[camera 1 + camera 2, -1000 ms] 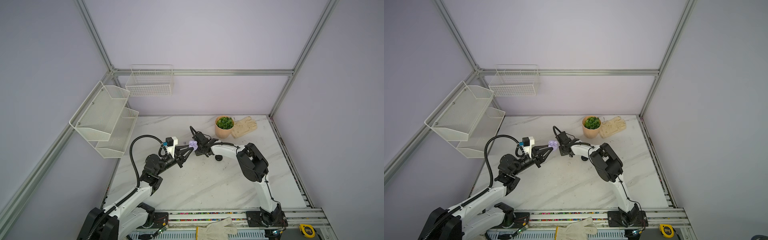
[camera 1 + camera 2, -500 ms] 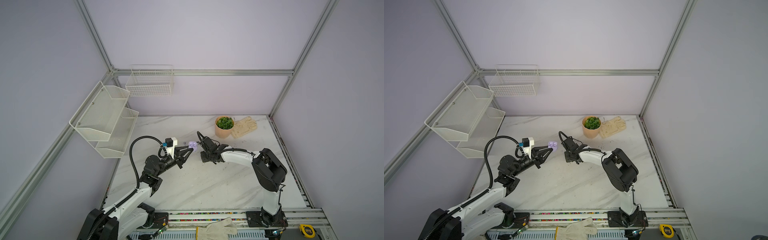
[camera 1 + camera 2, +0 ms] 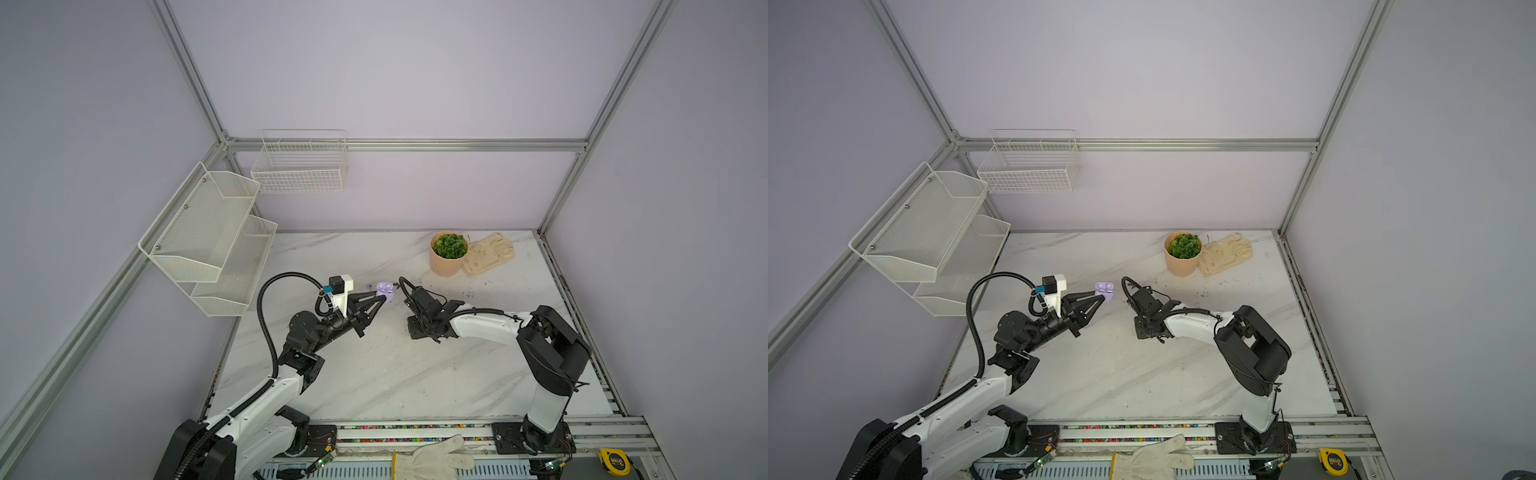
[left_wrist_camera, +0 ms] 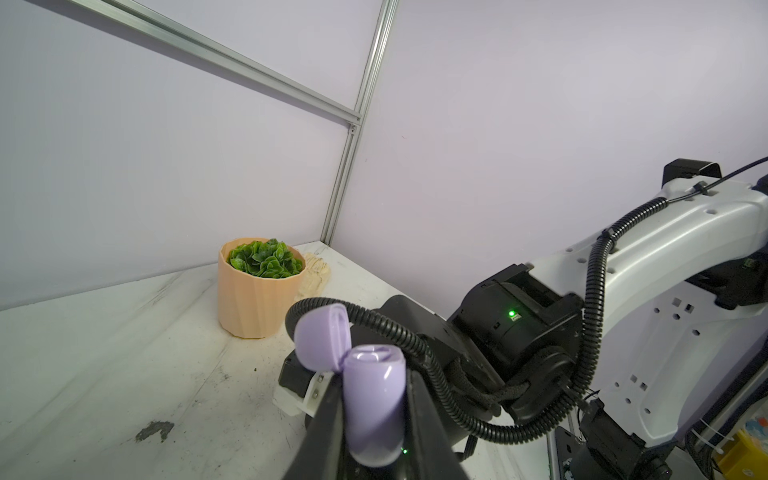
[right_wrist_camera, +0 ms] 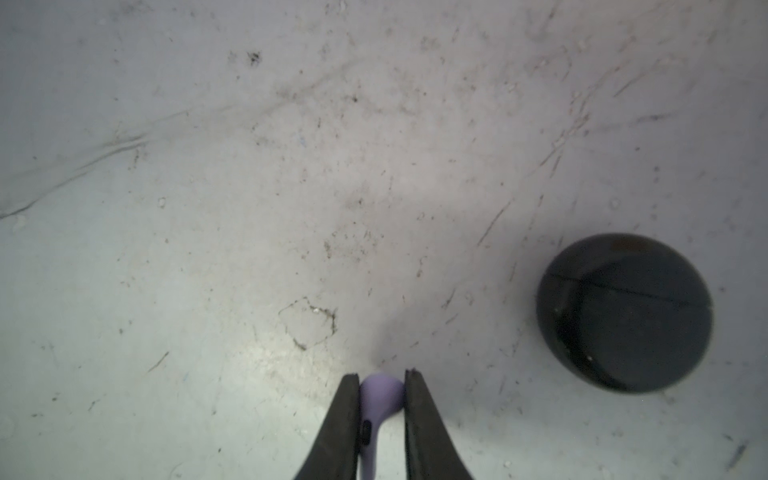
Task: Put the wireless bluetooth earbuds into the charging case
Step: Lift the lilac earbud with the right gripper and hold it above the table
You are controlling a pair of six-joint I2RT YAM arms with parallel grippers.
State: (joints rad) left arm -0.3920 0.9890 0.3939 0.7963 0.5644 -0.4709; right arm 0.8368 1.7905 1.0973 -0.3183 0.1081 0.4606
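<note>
Lilac earbud (image 5: 380, 395): 1, head pinched at tips of right tool (image 5: 382, 376), stem running back between them; down at table (image 5: 249, 208), near shut black case (image 5: 623, 311).
Lilac case (image 4: 374, 395): lid open, clamped in left tool (image 3: 380, 296), aloft.
Handling: lift, carry across, align stem with well, seat gently, then release.

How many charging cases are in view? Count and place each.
2. The lilac case, lid open, is clamped in the left gripper; the black case lies shut on the table. Others may be hidden.
</note>
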